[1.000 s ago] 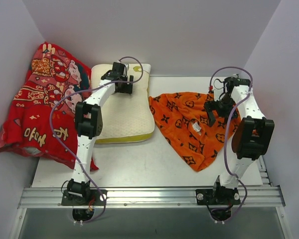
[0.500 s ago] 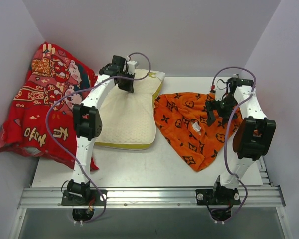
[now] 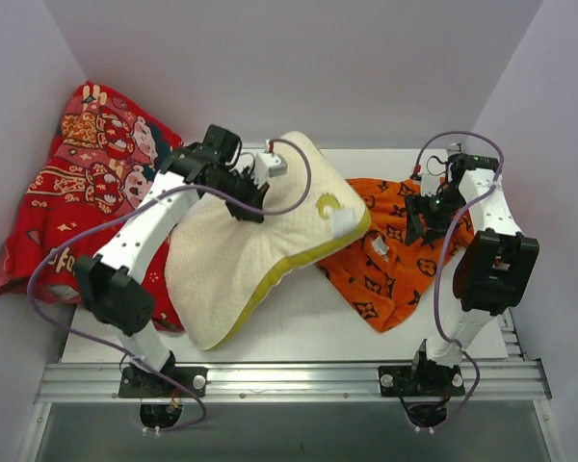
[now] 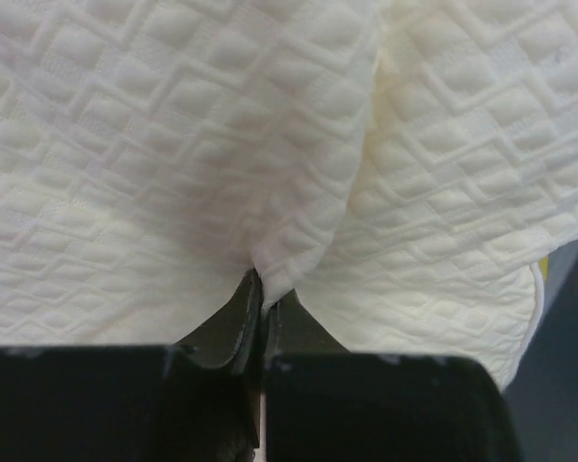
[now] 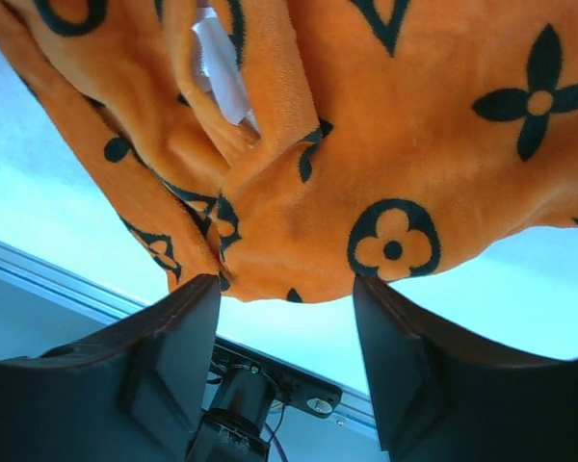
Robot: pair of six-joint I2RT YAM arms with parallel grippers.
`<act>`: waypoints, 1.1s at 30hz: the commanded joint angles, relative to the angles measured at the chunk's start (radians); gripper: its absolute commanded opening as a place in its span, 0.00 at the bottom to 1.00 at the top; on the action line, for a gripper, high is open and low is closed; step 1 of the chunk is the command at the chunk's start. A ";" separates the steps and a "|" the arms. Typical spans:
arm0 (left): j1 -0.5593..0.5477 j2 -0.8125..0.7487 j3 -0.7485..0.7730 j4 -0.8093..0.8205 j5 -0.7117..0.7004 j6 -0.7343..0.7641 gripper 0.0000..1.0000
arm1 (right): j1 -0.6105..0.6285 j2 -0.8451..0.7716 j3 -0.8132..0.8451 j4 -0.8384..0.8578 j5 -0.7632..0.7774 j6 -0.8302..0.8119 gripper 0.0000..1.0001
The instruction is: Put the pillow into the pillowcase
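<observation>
The cream-white quilted pillow [image 3: 255, 255] with its yellow-green band is lifted and tilted, and its right corner overlaps the left side of the orange pillowcase [image 3: 390, 265]. My left gripper [image 3: 251, 195] is shut on a pinch of the pillow's fabric [image 4: 299, 192] near the middle of its face; in the left wrist view the left gripper [image 4: 263, 291] has its jaws pressed together on a fold. The right gripper [image 3: 426, 218] hovers over the pillowcase's right part. In the right wrist view the right gripper [image 5: 287, 289] is open, with the pillowcase [image 5: 405, 135] edge just past its fingertips and a white label [image 5: 222, 67] showing.
A red cartoon-printed cloth [image 3: 72, 207] is bunched against the left wall. White walls close in the back and both sides. A metal rail [image 3: 289, 380] runs along the near edge, carrying both arm bases.
The left gripper shut on the pillow near the middle of its face, lifted it and swung it right, so it now tilts over the pillowcase's left side. The right gripper's jaws narrowed a little.
</observation>
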 commanded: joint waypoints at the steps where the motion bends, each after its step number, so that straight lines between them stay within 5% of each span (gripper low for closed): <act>1: 0.008 -0.121 -0.184 -0.025 0.102 0.120 0.00 | -0.001 -0.042 -0.016 -0.021 -0.061 0.011 0.54; 5: -0.024 -0.208 -0.422 0.079 0.092 0.107 0.00 | 0.056 0.013 -0.030 0.063 -0.050 0.051 0.51; 9: -0.043 -0.220 -0.483 0.130 0.090 0.095 0.00 | 0.135 0.079 -0.051 0.163 0.024 0.086 0.59; 19: -0.082 -0.225 -0.572 0.167 0.084 0.107 0.00 | 0.212 0.212 0.019 0.311 0.211 0.204 0.56; 28: -0.090 -0.219 -0.581 0.178 0.095 0.095 0.00 | 0.212 0.203 0.067 0.303 0.087 0.233 0.56; 33: -0.092 -0.214 -0.576 0.182 0.093 0.092 0.00 | 0.214 0.249 0.100 0.291 0.116 0.223 0.49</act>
